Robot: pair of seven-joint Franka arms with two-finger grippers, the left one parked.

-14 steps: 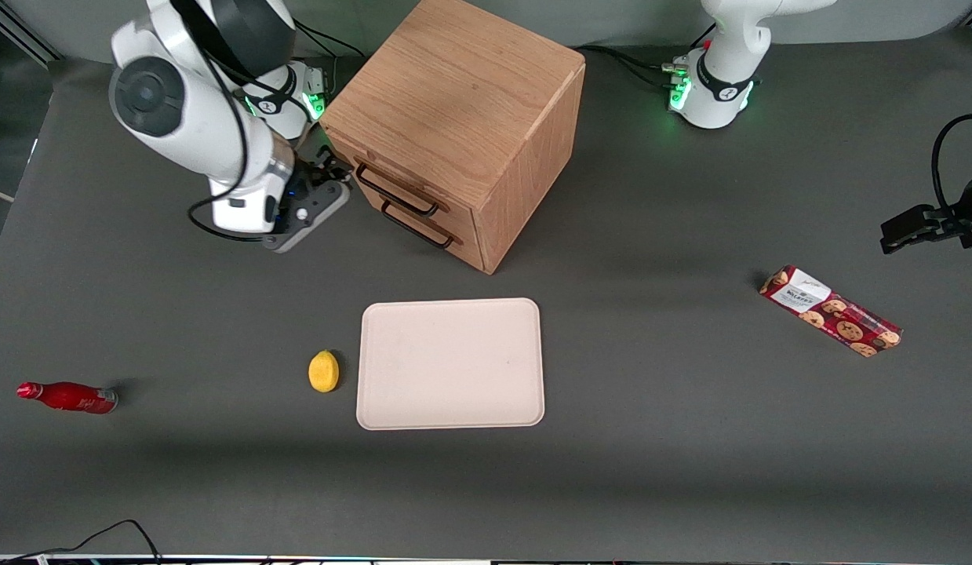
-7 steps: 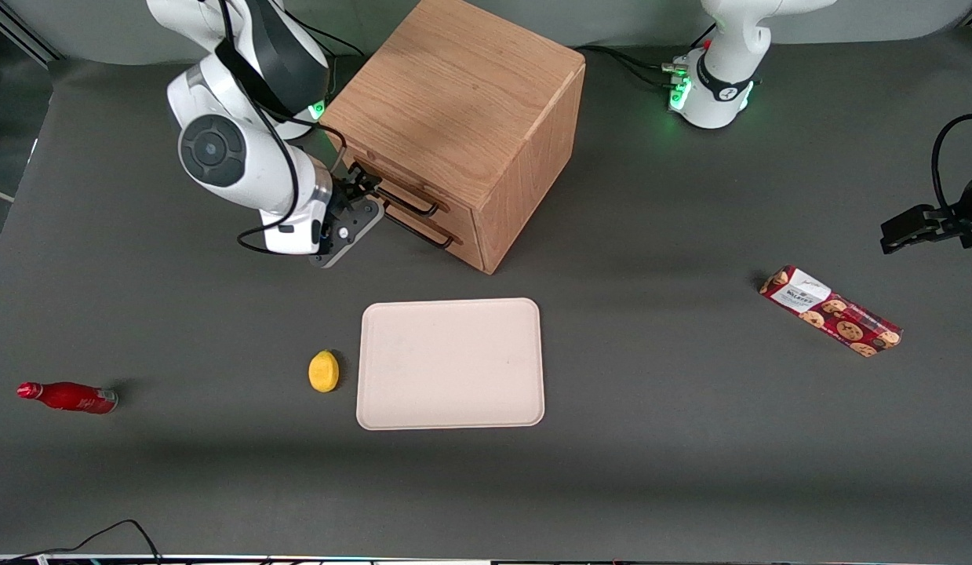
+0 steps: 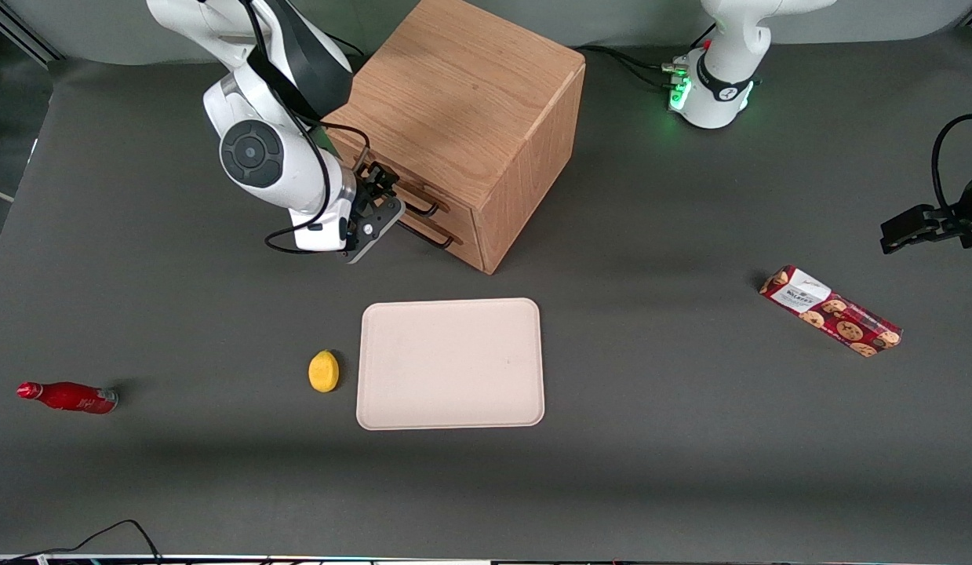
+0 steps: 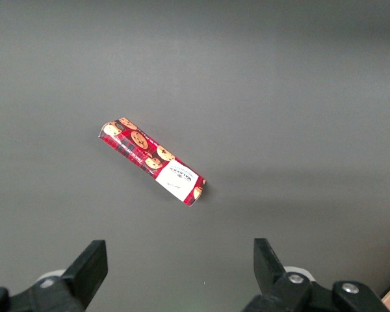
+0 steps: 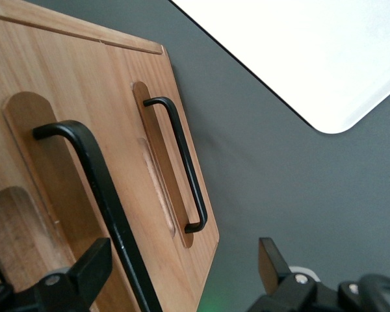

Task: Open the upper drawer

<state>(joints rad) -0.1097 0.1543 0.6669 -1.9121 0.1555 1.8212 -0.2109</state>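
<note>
The light oak cabinet (image 3: 454, 86) stands at the back of the table, both drawers shut. The upper drawer (image 3: 454, 210) has a dark bar handle (image 3: 423, 205), which shows close up in the right wrist view (image 5: 91, 188). The bottom drawer's handle (image 3: 437, 238) lies below it and also shows in the right wrist view (image 5: 182, 162). My right gripper (image 3: 382, 198) is open in front of the upper drawer. In the right wrist view the gripper (image 5: 182, 260) has the upper handle's bar between its fingers, close to one finger (image 5: 91, 263), not clamped.
A pale tray (image 3: 451, 362) lies nearer the front camera than the cabinet, with a yellow lemon (image 3: 323, 370) beside it. A red bottle (image 3: 68, 397) lies toward the working arm's end. A red cookie pack (image 3: 831, 311) lies toward the parked arm's end, also in the left wrist view (image 4: 153, 160).
My right arm has swung along the cabinet front toward the drawers' middle. The gripper went from beside the cabinet's corner to the upper handle. The drawers have not moved.
</note>
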